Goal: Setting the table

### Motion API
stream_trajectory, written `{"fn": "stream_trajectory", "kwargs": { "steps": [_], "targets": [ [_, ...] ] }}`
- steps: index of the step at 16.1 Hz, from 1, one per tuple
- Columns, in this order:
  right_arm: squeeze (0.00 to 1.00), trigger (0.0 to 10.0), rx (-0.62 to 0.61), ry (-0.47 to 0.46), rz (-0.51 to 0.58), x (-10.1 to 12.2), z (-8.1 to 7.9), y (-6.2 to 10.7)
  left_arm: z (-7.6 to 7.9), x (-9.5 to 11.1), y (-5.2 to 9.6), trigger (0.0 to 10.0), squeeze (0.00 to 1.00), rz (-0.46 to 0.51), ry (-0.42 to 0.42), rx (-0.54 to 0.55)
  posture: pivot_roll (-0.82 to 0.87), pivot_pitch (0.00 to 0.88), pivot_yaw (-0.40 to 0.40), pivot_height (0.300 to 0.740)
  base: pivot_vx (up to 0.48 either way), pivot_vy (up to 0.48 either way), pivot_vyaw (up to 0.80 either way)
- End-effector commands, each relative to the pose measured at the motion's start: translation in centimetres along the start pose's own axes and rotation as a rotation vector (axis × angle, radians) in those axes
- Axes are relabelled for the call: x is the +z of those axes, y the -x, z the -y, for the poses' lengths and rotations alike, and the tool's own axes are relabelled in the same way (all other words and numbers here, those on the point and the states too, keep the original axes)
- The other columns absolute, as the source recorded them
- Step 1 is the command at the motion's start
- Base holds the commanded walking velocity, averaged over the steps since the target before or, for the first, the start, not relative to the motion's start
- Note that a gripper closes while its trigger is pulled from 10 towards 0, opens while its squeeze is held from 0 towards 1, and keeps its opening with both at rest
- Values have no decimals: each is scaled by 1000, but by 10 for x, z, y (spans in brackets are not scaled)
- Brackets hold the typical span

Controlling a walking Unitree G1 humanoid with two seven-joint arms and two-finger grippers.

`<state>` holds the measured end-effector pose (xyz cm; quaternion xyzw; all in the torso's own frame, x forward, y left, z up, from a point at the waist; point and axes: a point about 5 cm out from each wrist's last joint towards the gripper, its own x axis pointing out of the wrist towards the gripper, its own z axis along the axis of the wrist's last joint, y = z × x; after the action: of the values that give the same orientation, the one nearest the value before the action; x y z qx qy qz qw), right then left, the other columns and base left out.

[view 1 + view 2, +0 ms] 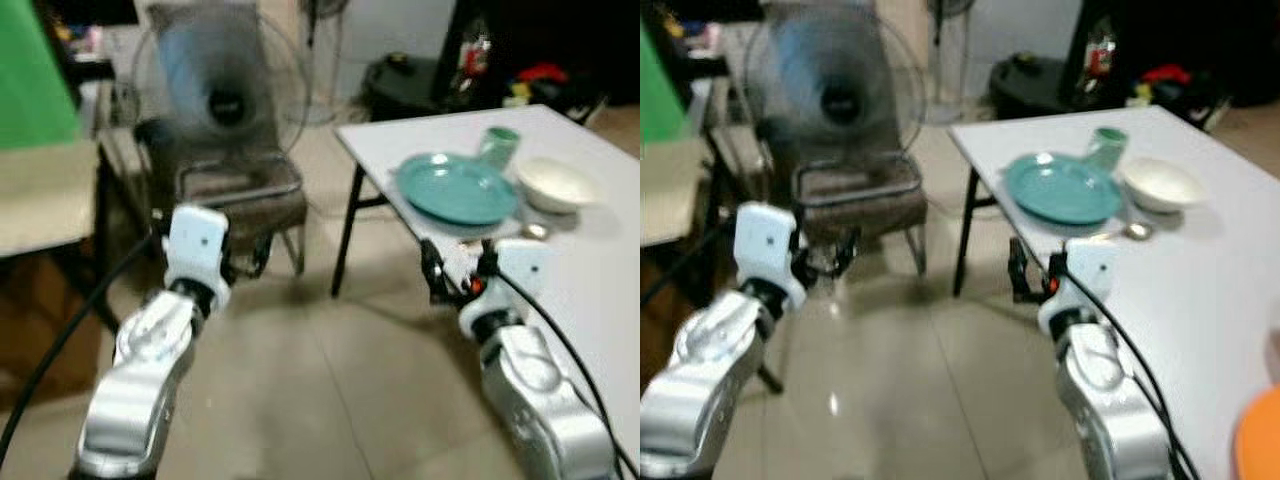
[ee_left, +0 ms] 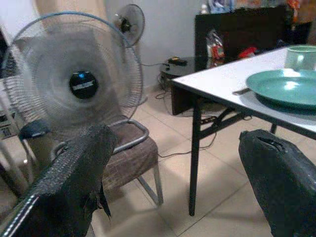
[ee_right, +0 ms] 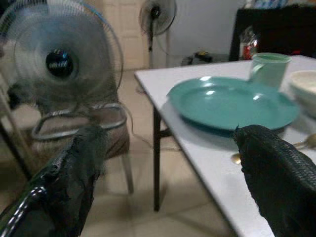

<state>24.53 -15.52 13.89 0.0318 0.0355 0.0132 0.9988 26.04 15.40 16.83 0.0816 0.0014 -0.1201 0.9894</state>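
A teal plate lies near the corner of the white table. Behind it stands a pale green cup, and a white bowl sits to the plate's right. A spoon lies in front of the bowl. My right gripper is open and holds nothing, hovering at the table's near-left edge just short of the plate. My left gripper is open too, held over the floor and pointing at the chair.
A running fan stands on a metal-framed chair left of the table. A second fan and a dark cabinet are at the back. An orange object lies on the table's near right. Tiled floor lies between my arms.
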Motion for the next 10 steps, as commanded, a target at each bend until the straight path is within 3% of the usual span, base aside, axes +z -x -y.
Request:
{"fn": "stream_trajectory", "kwargs": {
  "steps": [1,2,3,6,8,10],
  "targets": [
    [0,10000,-52,74,6,3,6,-3,-1,0,0,10000,0,-1,-1,-3,35,0,-59,740,0,330,0],
    [0,10000,-72,139,37,3,7,-5,-2,0,0,10000,0,-1,-3,-1,36,0,-57,740,0,334,0],
    [0,10000,-48,121,62,4,7,-6,-2,0,0,10000,0,-1,-4,-1,36,0,-57,740,0,334,0],
    [0,10000,-77,-3,5,2,8,-6,-2,0,0,10000,0,-3,-8,-3,37,0,-54,740,0,331,0],
    [0,10000,34,-96,15,2,0,-1,-2,0,-1,10000,0,-5,-9,-8,39,0,-49,740,0,328,0],
    [0,10000,33,-99,23,2,0,-1,-1,1,-1,10000,0,-6,-10,-12,40,0,-49,740,0,334,0]
  ]
}}
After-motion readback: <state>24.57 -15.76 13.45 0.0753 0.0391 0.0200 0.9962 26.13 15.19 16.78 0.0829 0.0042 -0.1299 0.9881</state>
